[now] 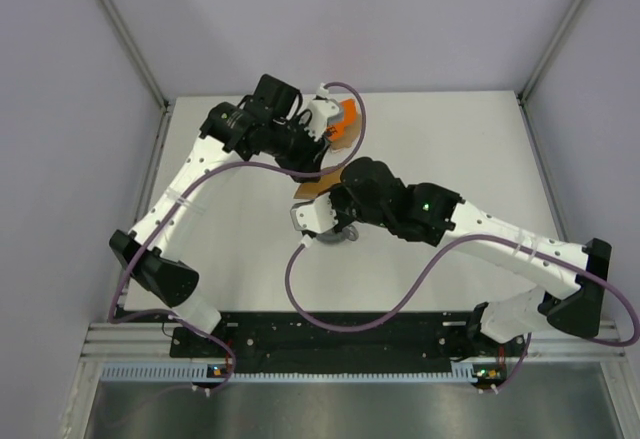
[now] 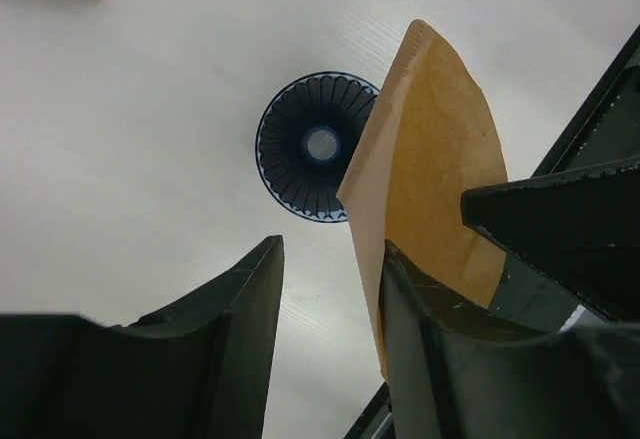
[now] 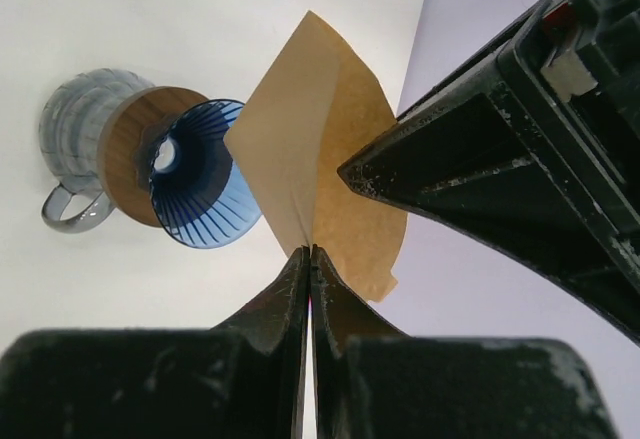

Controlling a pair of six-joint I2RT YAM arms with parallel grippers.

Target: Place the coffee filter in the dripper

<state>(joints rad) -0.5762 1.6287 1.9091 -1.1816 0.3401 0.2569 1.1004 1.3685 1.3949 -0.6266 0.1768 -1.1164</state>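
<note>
The tan coffee filter (image 3: 300,139) hangs in the air, pinched at its lower point by my right gripper (image 3: 311,249), whose jaws are shut on it. It also shows in the left wrist view (image 2: 430,149) and as a tan sliver in the top view (image 1: 312,187). My left gripper (image 2: 332,249) is open, with the filter's edge lying against its right finger (image 2: 420,339). The blue ribbed dripper (image 3: 200,189) sits below, on a brown ring (image 3: 125,149) atop the pitcher. From above its mouth is empty (image 2: 310,146).
The grey clear pitcher (image 3: 75,139) with a handle stands under the dripper, mostly hidden by the right arm in the top view (image 1: 330,239). An orange box (image 1: 345,119) lies at the back of the table, behind the left gripper (image 1: 322,154).
</note>
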